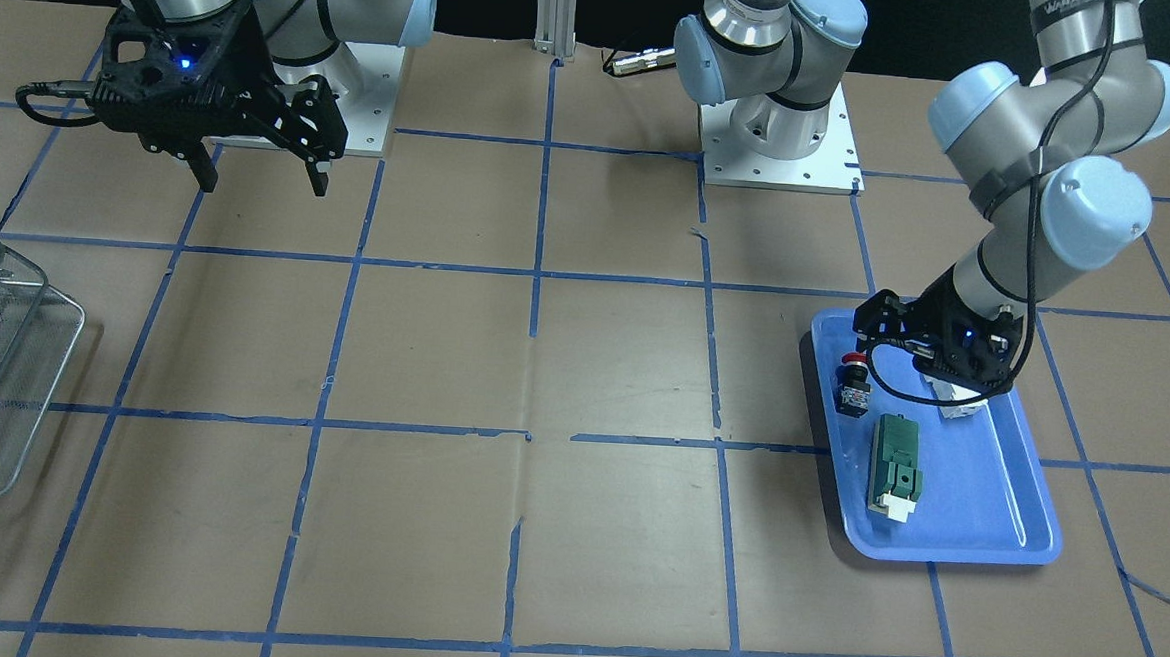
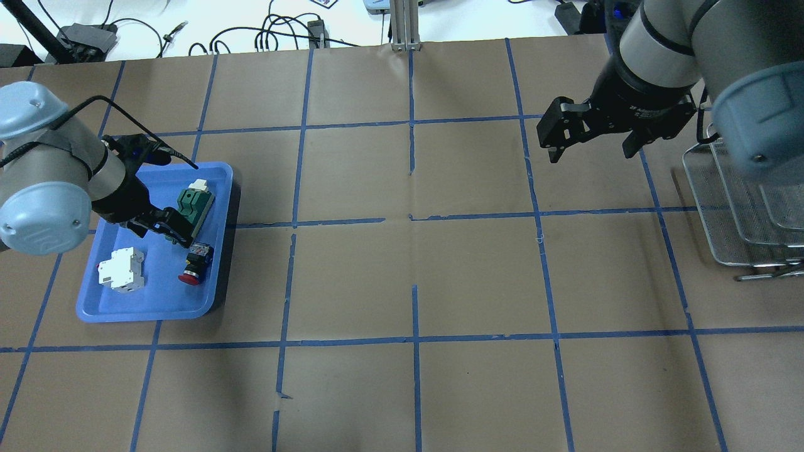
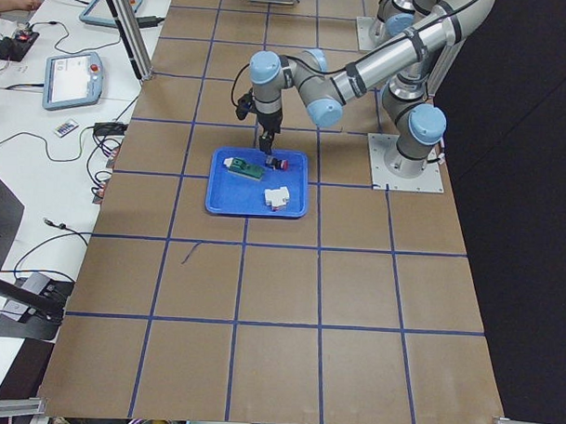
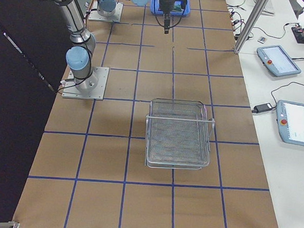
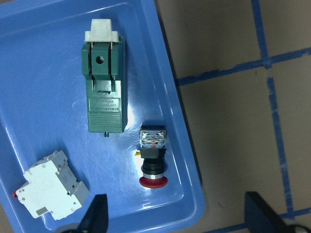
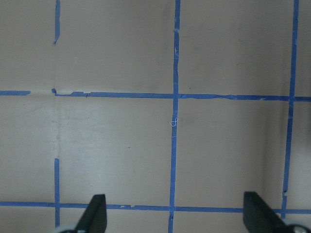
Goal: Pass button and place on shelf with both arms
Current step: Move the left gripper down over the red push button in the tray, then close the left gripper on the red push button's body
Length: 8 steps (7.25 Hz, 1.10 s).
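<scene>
The table [image 2: 414, 282] is covered with brown paper and has a grid of blue tape. The shelf [image 4: 179, 134] stands at its right end, well apart from everything else. The right arm [image 2: 666, 44] hangs over the table's far right part, just left of the shelf. Its right gripper [image 2: 590, 150] has the fingers wide apart and holds nothing. The left arm [image 2: 44, 182] reaches over the blue tray [image 2: 157, 301] on the left side. The left gripper [image 5: 177, 216] is above the tray, fingers apart, and touches nothing. In the tray lie a green module [image 5: 104, 94], a white breaker [image 5: 51, 187] and the button [image 5: 153, 155]. The button lies on its side near the tray's right rim, with the red cap toward the near side.
</scene>
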Motion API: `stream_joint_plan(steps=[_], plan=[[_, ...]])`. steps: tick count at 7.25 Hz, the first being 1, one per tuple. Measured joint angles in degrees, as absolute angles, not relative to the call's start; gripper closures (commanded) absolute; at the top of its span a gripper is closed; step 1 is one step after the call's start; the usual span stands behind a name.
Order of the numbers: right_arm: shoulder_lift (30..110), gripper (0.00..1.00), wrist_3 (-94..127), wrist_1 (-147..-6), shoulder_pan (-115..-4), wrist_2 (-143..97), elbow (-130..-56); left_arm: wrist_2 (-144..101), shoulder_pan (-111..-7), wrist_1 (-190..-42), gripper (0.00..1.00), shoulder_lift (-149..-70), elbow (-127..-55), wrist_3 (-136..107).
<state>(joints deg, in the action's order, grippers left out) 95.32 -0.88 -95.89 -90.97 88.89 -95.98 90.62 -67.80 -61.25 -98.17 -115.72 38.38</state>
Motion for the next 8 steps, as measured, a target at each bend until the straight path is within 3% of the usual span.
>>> stream_joint_plan(steps=[6, 8], plan=[[95.28, 0.00, -0.88, -95.89, -90.97, 88.84, -95.92, 90.21, -66.55, -54.16, 0.00, -104.68, -119.20, 41.25], [95.28, 0.00, -0.88, -95.91, -90.97, 88.80, -95.89, 90.26, -66.40, -54.20, 0.10, -104.82, -119.42, 41.53]])
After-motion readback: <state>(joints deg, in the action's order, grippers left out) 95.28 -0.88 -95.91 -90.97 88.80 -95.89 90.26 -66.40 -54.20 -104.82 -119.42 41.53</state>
